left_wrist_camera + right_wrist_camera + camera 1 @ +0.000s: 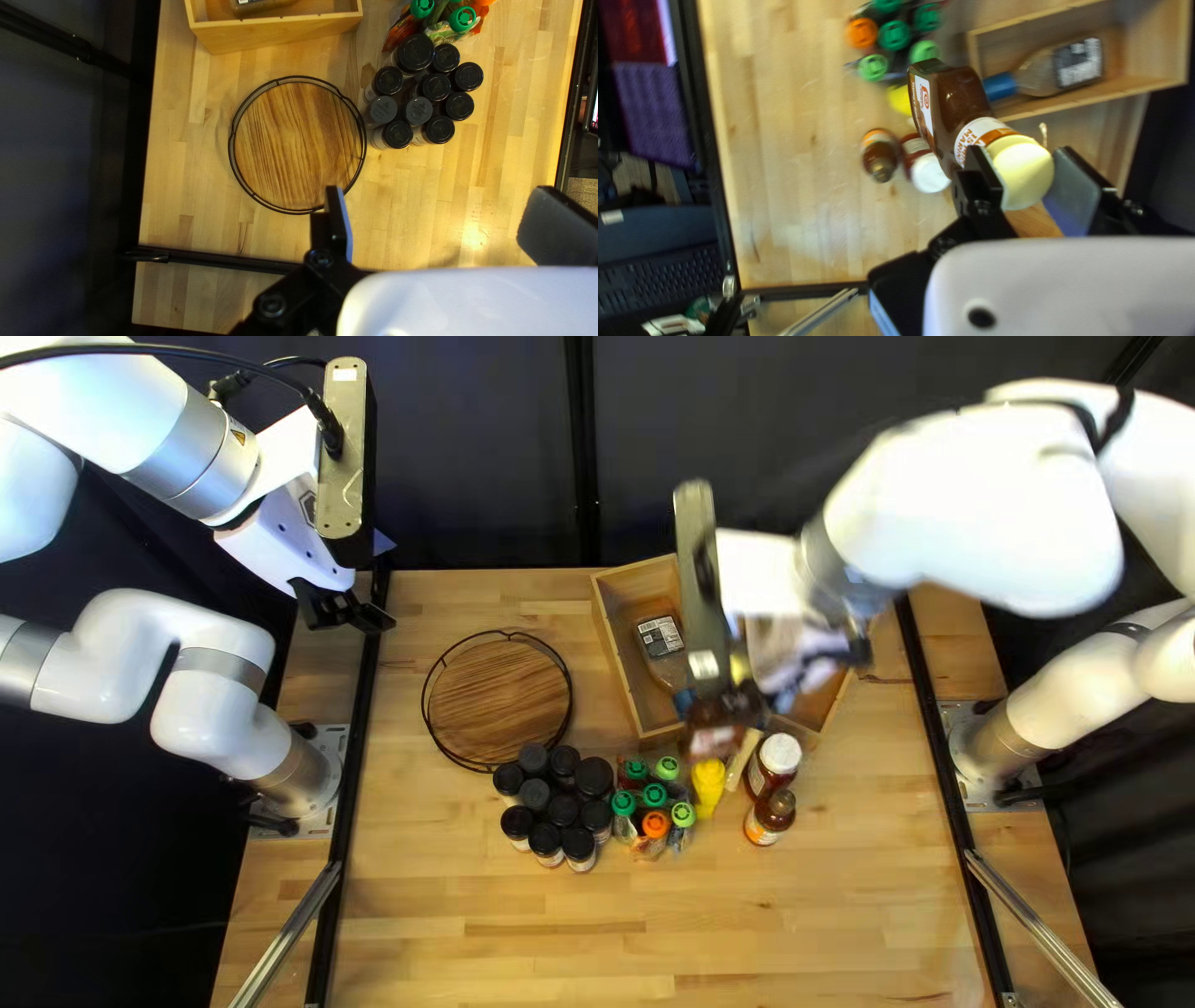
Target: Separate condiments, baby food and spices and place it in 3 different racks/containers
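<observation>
- Dark curtain (498, 461) behind, light wood table (498, 946) in front, w/ 1 keyboard (660, 280) off its edge.
- My R hand (743, 701): pinching 1 brown sauce bottle (965, 93) by its pale yellow cap, a finger on either side. Bottle's held tilted, body reaching out ahead of my fingers, near the box and the pouches.
- My L hand (380, 595): fingers spread wide, nothing btwn them; it's up over the table's L side, near the round rack.
- Round rack (293, 143): 1, wood base w/ black wire rim, flat on table.
- Wooden box (618, 672): at the table's far side, R of the rack in the top view. 1 bottle w/ blue cap (1058, 68) lying inside; the rest is partly hidden by my R arm.
- Black-lidded spice jars (416, 53): 10, upright, packed in a cluster just in front of the rack, 1 lid bigger than the others.
- Capped pouches (894, 35): 6 total = 3 dk green tops, 2 lt green, 1 orange. Bunched right beside the jars.
- Other condiments, all on the table: 1 yellow bottle (708, 787) next to the pouches, 1 white-lidded jar (774, 762) and 1 small brown bottle (771, 816), these last 2 close together, R of the yellow one.
</observation>
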Available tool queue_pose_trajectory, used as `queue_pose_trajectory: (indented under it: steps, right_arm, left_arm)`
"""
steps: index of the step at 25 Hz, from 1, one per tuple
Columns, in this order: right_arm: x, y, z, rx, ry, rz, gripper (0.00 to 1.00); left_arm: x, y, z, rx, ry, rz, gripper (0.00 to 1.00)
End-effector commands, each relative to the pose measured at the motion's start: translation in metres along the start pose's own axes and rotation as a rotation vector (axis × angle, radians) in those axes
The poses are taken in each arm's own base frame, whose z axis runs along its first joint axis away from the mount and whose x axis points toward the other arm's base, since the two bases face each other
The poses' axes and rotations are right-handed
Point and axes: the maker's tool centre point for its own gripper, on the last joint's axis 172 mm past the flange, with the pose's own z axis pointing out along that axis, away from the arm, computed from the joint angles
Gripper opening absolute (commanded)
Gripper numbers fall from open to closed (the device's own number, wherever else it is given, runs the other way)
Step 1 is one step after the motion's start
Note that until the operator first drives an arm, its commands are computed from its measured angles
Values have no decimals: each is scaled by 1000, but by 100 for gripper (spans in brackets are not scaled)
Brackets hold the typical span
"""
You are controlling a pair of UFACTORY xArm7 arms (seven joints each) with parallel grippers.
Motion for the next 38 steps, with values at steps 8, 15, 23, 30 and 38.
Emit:
queue_pose_trajectory:
  steps: [8,15,23,30,38]
  right_arm:
    - [26,94,53,-215,-81,433,0]
    - [41,122,82,-330,-37,604,3]
    - [61,130,113,-397,50,775,3]
    - [92,131,136,-411,88,900,3]
    - [86,130,156,-454,130,1098,3]
  left_arm:
    - [0,0,0,0,0,0,100]
    - [0,0,0,0,0,0,100]
    - [0,0,0,0,0,0,100]
    - [0,0,0,0,0,0,100]
    - [0,0,0,0,0,0,100]
